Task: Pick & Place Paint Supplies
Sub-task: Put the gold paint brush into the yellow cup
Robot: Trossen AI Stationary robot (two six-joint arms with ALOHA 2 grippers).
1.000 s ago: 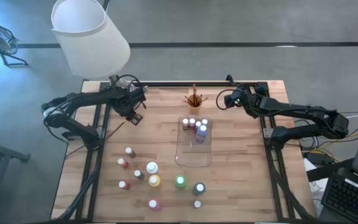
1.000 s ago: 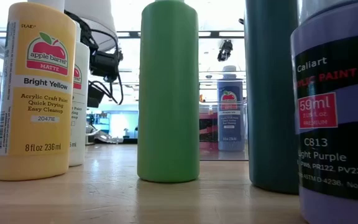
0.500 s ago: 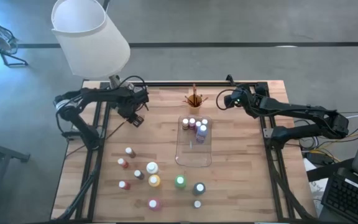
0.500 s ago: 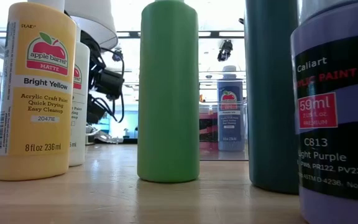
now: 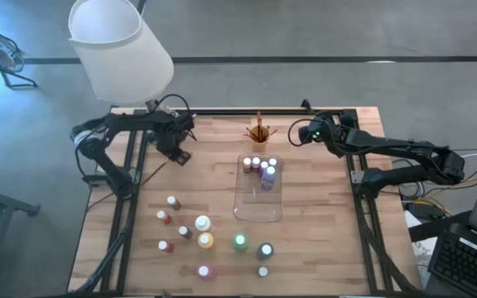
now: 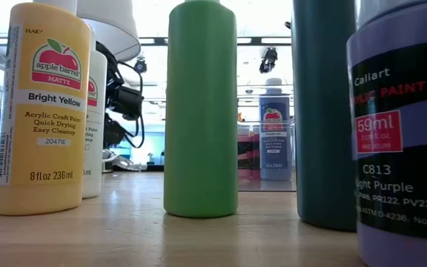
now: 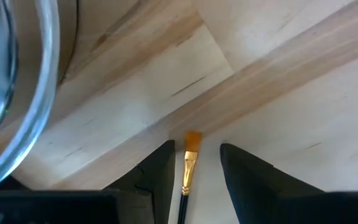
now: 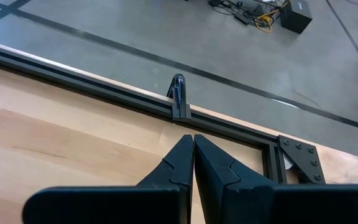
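Pale wood-grain table (image 7: 278,56); left hand (image 7: 194,168) parted around thin brush (image 7: 189,163); right hand (image 8: 193,158) pinched empty

We are seeing grey concrete floor (image 5: 305,33) crossed by dark lines, a white lampshade (image 5: 118,45) overhanging the wooden table (image 5: 321,240), cables (image 8: 253,12) lying beyond.

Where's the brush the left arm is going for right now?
The brush lies on the table's far left part, between the left tool's parted fingers in the left wrist view, near the lamp's base.
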